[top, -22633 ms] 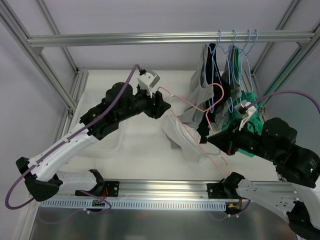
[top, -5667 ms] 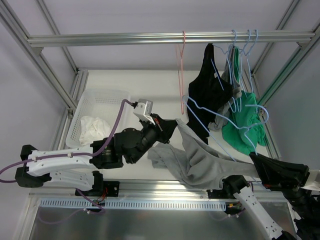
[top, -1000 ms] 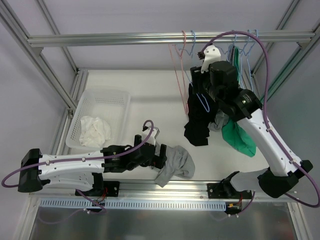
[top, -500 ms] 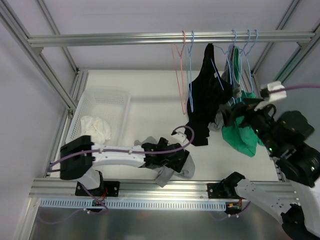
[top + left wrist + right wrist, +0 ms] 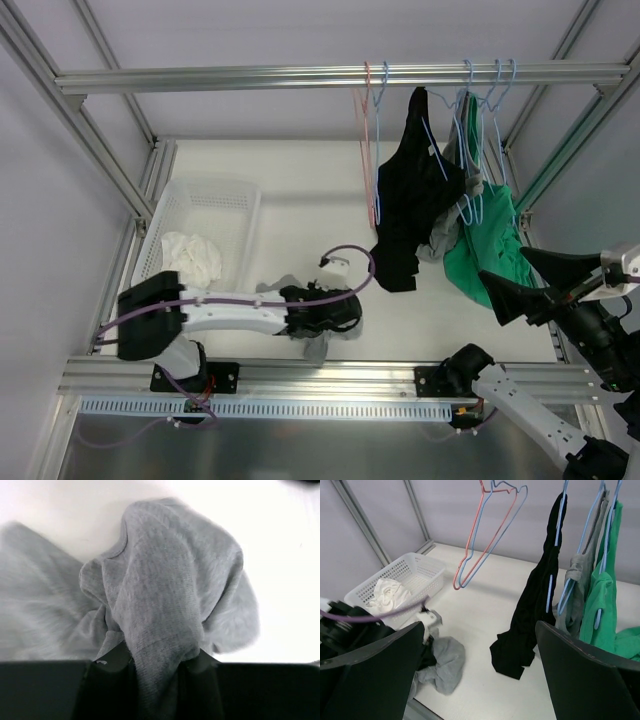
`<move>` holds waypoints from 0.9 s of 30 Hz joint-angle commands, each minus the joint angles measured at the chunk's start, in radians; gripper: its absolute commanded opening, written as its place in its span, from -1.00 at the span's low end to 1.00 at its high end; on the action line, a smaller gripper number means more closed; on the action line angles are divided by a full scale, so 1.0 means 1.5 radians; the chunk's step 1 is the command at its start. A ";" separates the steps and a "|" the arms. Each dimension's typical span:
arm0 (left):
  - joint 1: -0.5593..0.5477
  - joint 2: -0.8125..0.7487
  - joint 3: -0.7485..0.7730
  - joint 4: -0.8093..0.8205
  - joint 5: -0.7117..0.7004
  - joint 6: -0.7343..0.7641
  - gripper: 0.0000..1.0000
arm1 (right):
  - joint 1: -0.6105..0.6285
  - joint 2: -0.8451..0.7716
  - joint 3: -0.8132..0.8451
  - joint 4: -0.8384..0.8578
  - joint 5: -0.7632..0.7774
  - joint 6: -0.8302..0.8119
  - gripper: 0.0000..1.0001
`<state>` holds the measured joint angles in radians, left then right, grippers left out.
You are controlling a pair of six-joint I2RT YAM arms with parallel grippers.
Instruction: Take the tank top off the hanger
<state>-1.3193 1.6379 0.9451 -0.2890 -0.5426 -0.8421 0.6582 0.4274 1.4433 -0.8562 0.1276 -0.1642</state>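
The grey tank top [image 5: 170, 580] lies crumpled on the white table near the front edge. A fold of it is pinched between the black fingers of my left gripper [image 5: 159, 662], which is shut on it. From above, the left gripper [image 5: 335, 312] hides most of the tank top [image 5: 318, 349]. The right wrist view shows the tank top [image 5: 445, 667] as a heap. An empty blue hanger [image 5: 381, 130] hangs on the rail beside an empty pink one [image 5: 367, 140]. My right gripper [image 5: 503, 266] is open and holds nothing, raised at the right, clear of the rail.
A black garment [image 5: 408, 215], a grey one [image 5: 447, 235] and a green one [image 5: 478, 255] hang on blue hangers at the rail's right. A white basket [image 5: 228, 195] with white cloth [image 5: 190, 258] stands at the left. The frame's front rail [image 5: 330, 378] runs close to the tank top.
My left gripper has closed on the grey tank top on the table. The right arm has drawn back from the rail to the front right, its gripper open.
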 commanded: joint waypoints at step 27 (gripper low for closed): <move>0.752 -0.327 0.110 -0.262 0.119 0.190 -1.00 | 0.001 -0.002 -0.061 0.024 -0.078 0.044 0.99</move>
<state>-0.2405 1.0908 1.1496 -0.7124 -0.4973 -0.5407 0.6582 0.3756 1.3514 -0.8696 0.0639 -0.1211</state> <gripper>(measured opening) 0.199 0.993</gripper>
